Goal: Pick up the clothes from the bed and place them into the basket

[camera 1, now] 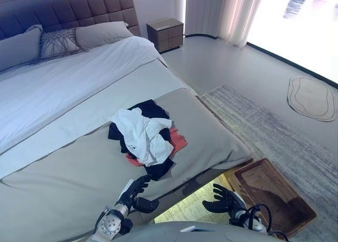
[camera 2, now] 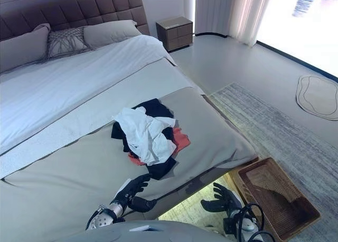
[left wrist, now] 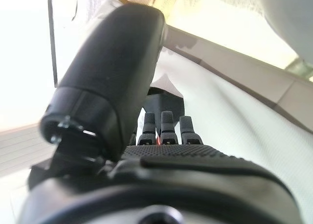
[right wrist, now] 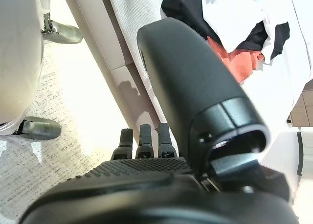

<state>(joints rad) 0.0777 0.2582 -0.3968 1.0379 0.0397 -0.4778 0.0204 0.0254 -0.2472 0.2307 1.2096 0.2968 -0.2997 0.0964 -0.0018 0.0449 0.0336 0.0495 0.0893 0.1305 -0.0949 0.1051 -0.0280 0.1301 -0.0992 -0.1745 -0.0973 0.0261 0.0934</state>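
A pile of clothes (camera 1: 145, 137), white, black and orange-red, lies on the beige bedspread near the foot edge of the bed (camera 1: 63, 163); it also shows in the right wrist view (right wrist: 244, 33). My left hand (camera 1: 136, 192) is open over the bed, its fingertips just short of the pile's black near edge. My right hand (camera 1: 224, 201) is open and empty, off the bed's foot edge above the floor. A brown wicker basket (camera 1: 274, 195) stands on the rug by the bed's foot corner, to the right of my right hand.
A grey striped rug (camera 1: 264, 131) lies beside the bed. Pillows (camera 1: 63, 41) sit at the headboard, a wooden nightstand (camera 1: 165, 34) stands beyond. A small oval mat (camera 1: 311, 98) lies by the window, curtains (camera 1: 222, 12) hang at the back.
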